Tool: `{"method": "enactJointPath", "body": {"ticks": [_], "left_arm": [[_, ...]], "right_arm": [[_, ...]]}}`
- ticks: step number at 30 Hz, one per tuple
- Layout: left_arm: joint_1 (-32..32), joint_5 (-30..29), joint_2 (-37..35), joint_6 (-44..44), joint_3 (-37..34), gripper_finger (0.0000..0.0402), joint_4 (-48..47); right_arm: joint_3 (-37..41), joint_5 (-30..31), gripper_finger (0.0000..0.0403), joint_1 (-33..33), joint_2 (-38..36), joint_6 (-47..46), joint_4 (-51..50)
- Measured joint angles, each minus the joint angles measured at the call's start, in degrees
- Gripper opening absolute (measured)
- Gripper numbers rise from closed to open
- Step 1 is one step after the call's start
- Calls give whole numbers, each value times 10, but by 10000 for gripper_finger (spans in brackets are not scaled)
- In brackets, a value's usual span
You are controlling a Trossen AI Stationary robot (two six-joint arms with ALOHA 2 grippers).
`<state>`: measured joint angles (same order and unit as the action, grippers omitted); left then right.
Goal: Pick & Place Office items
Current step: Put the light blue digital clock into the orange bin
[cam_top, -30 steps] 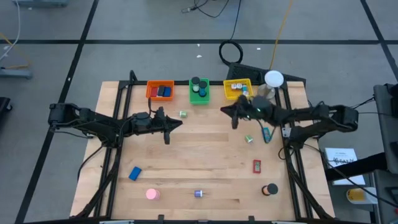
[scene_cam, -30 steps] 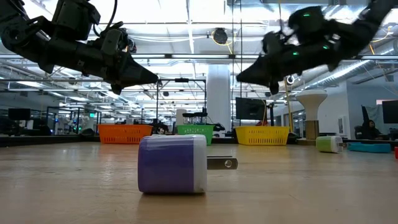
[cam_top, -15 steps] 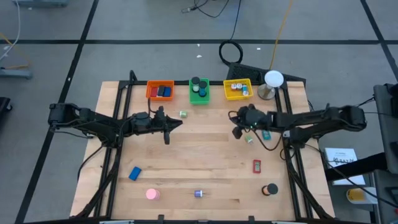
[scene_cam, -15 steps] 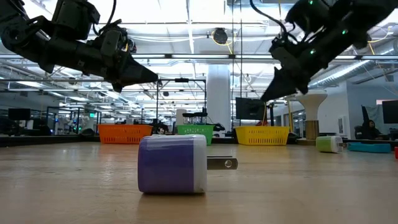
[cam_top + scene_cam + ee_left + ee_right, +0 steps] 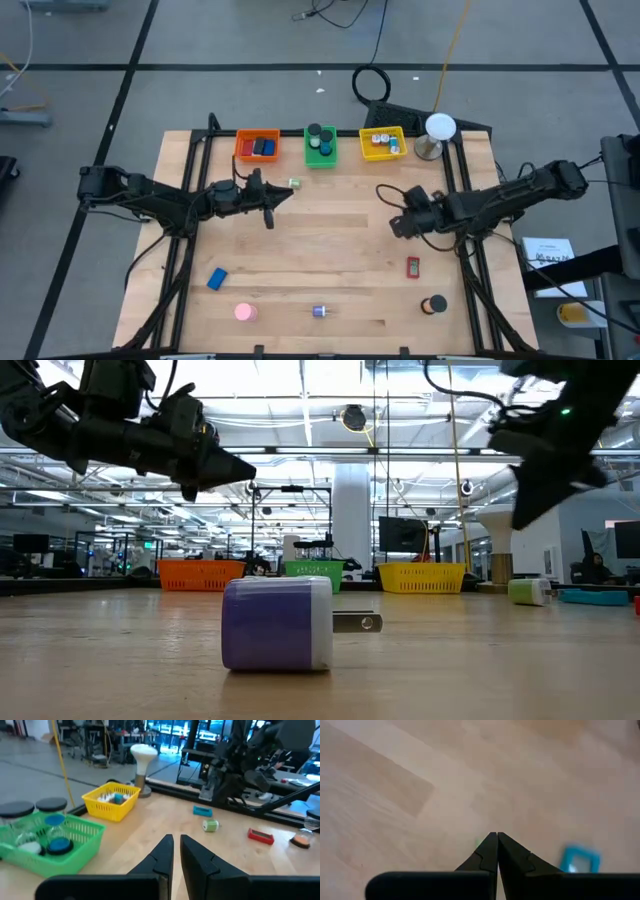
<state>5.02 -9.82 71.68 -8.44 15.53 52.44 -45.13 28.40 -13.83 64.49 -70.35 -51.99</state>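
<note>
Left gripper (image 5: 270, 197): fingers nearly together, empty, hanging above the bare board (image 5: 330, 240), apparently waiting.
Green bin (image 5: 321, 147): just beyond its tips, already holding round pieces.
Purple plug (image 5: 319, 311): well in front of both claws, unsorted.
Right gripper (image 5: 398, 226): pinched together on nothing, tips aimed down at the wood.
Teal item (image 5: 578, 859): just beside its tips, likely the next pick.
Red block (image 5: 412, 266): near the right claw, loose.

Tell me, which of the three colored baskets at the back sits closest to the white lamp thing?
The yellow bin. It stands right beside the white-domed stand, while the green bin is in the middle and the orange bin is farthest away.
</note>
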Motion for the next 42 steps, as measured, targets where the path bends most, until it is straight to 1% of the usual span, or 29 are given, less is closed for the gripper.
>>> {"method": "enactJointPath", "body": {"ticks": [3,6,8,11,15,18,21,24,28,31,34,38,42], "left_arm": [[-7,-3,0,17,0,28,18],[-14,-3,0,33,0,7,23],[-19,-1,0,40,0,5,30],[-26,11,0,51,0,3,42],[-33,13,0,54,0,6,50],[-33,13,0,58,0,3,49],[-33,13,0,56,0,6,49],[-33,13,0,55,0,10,50],[-33,13,0,54,0,3,49],[-33,13,0,53,0,10,49],[-33,13,0,54,0,12,49],[-33,13,0,54,0,3,49],[-33,13,0,54,0,13,49]], "right_arm": [[-1,-13,3,-36,0,-113,-71],[8,-31,14,-58,0,-209,-124],[19,-33,31,-62,0,-244,-133],[40,-54,64,-51,1,-255,-137],[55,-59,115,-15,0,-230,-133],[61,-65,151,29,1,-191,-121],[62,-65,179,80,-1,-134,-115],[63,-72,199,128,1,-74,-103],[63,-78,213,177,1,-30,-104],[65,-94,215,209,1,-11,-100],[84,-121,212,233,1,14,-69],[123,-152,211,260,1,37,-18],[155,-166,212,277,1,52,32]]}}
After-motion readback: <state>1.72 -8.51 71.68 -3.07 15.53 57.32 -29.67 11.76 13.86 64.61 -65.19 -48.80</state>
